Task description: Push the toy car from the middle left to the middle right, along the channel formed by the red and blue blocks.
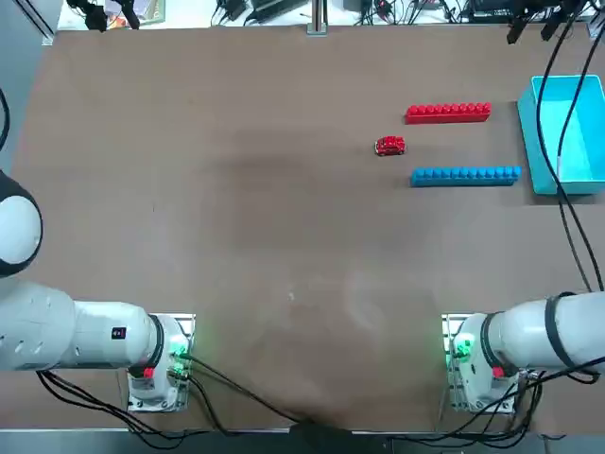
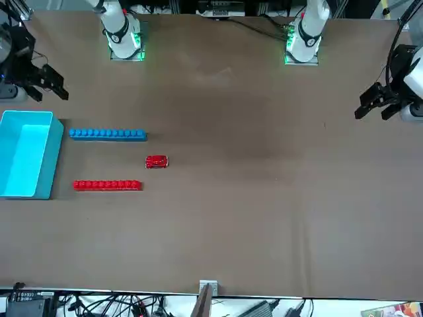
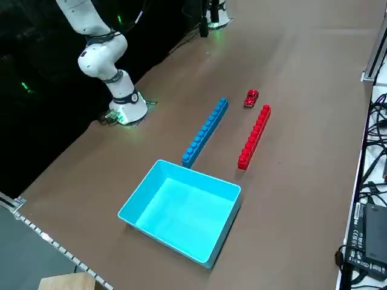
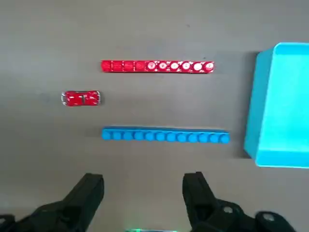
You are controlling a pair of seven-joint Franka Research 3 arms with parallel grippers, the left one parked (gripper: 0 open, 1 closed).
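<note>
The right gripper (image 4: 143, 193) hangs above the table (image 1: 236, 236) with its two dark fingers (image 4: 91, 191) spread well apart and nothing between them. Straight out beyond the fingertips lies the blue row (image 4: 165, 136) of studded bricks, the nearest thing to the gripper, and it lies crosswise to the way the fingers point. Past it runs the channel (image 4: 159, 99), a strip of bare brown surface, and on the far side of that strip sits the red row (image 4: 157, 66), parallel to the blue one and a little shorter. The toy car (image 4: 80, 98) is out there too, lined up with the channel but just outside its open end, beyond the blue row from the gripper and touching neither row. At the channel's other end, near the tips of both rows but apart from them, stands the light-blue tray (image 4: 253, 111), open side up.
</note>
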